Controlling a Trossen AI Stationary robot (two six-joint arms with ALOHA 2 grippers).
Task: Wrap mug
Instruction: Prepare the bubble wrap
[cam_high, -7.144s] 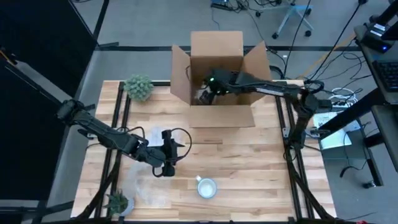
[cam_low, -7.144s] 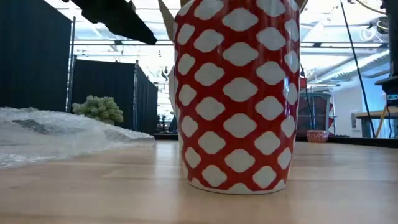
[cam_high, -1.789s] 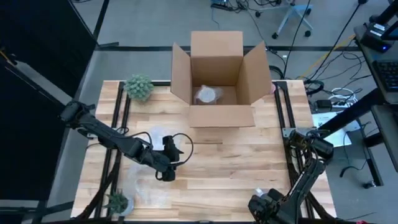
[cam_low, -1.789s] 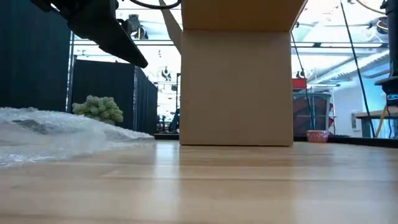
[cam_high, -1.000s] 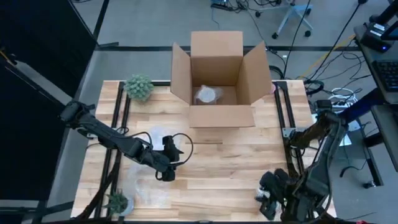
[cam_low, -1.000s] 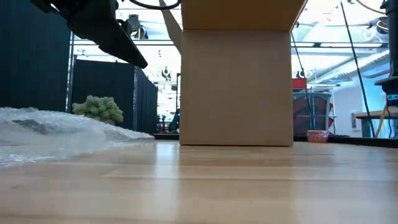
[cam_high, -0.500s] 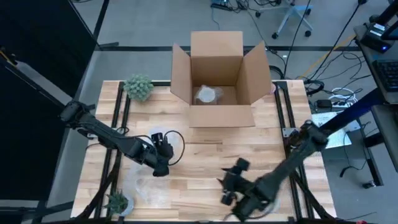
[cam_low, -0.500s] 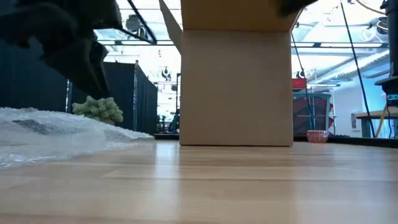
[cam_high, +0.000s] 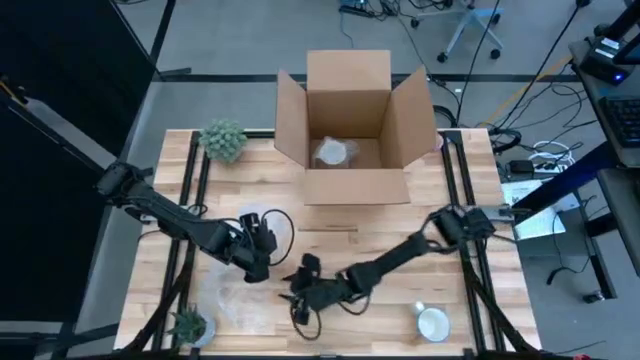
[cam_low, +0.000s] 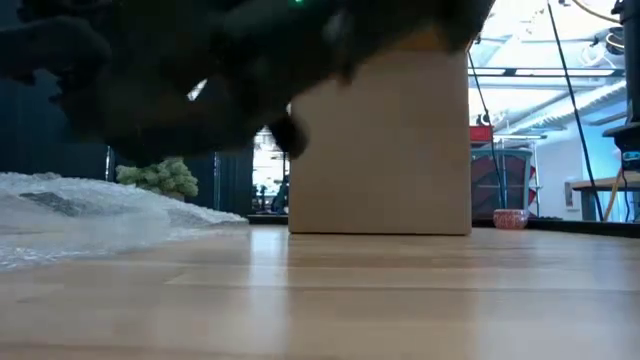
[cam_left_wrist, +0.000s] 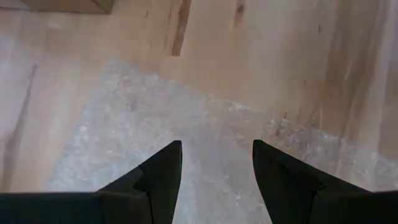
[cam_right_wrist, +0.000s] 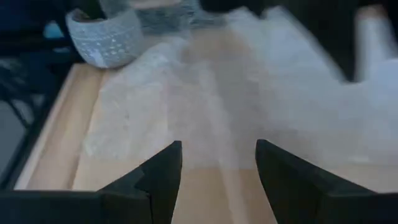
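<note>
From above, I am seeing my left gripper (cam_high: 262, 250) hanging over the sheet of bubble wrap (cam_high: 235, 290) on the left part of the wooden table (cam_high: 400, 215). My right gripper (cam_high: 300, 295) is reaching far across to the left, low over the near part of the table, just beside the wrap's right edge. A white mug (cam_high: 433, 324) is standing at the near right of the table, well apart from both grippers. An open cardboard box (cam_high: 352, 125) is sitting at the far middle, with a pale wrapped bundle (cam_high: 335, 152) inside. A green plant (cam_high: 223, 140) is at the far left corner, and a small potted plant (cam_high: 188, 324) is at the near left corner.

From table height, a dark blurry arm is filling the top left. Bubble wrap (cam_low: 90, 215) is lying on the left and the box (cam_low: 380, 150) is behind.

In the left wrist view, I am seeing my two fingers (cam_left_wrist: 163, 171) spread apart over the wrap (cam_left_wrist: 143, 143), holding nothing.

In the right wrist view, my fingers (cam_right_wrist: 163, 171) are also spread wide over the wrap (cam_right_wrist: 205, 93), with a pale pot (cam_right_wrist: 106, 40) beyond.
</note>
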